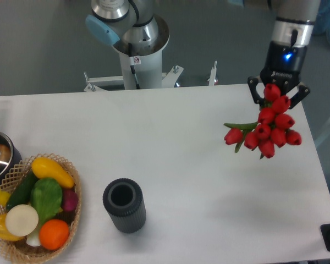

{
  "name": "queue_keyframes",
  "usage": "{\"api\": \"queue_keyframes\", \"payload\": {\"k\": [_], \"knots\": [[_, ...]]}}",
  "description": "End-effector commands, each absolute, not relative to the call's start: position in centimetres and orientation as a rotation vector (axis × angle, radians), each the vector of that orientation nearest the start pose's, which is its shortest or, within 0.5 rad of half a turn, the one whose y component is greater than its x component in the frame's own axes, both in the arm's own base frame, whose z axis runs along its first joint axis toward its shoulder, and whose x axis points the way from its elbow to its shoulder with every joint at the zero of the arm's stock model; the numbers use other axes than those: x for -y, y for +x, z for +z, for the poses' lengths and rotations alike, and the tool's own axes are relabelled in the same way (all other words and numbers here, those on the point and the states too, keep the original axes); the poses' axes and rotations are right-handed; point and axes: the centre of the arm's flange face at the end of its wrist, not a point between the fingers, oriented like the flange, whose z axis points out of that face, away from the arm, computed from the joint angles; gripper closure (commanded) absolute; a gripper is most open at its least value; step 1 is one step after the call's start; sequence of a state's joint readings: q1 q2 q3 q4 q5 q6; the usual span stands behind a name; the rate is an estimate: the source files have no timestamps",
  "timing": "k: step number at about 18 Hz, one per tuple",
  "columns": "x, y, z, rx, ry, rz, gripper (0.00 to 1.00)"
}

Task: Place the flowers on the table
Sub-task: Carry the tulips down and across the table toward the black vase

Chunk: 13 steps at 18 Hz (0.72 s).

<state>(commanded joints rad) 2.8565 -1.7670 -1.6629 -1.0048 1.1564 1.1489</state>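
We see the flowers [267,131] hanging above the right part of the white bench [170,165], their red buds bunched just below our hand [279,93]. The hand is closed on their stems. A dark cylinder [124,205] and a vegetable basket [36,208] stand well apart, left.

flower stems [270,118] hidden behind buds

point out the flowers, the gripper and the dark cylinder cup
flowers [270,127]: fixed camera, on a red bud mid-bunch.
gripper [279,93]: fixed camera, between the fingertips, above the bunch.
dark cylinder cup [124,205]: fixed camera, on its ribbed wall.
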Motion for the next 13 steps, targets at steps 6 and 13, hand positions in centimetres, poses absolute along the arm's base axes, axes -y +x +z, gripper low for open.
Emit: {"api": "queue_keyframes", "payload": {"k": [6, 13], "knots": [[-37.4, -50.4, 35.3, 0.006, -2.699, 0.031, 0.73], [-40.9, -49.3, 30.8, -0.082, -2.803, -0.017, 0.74]]}}
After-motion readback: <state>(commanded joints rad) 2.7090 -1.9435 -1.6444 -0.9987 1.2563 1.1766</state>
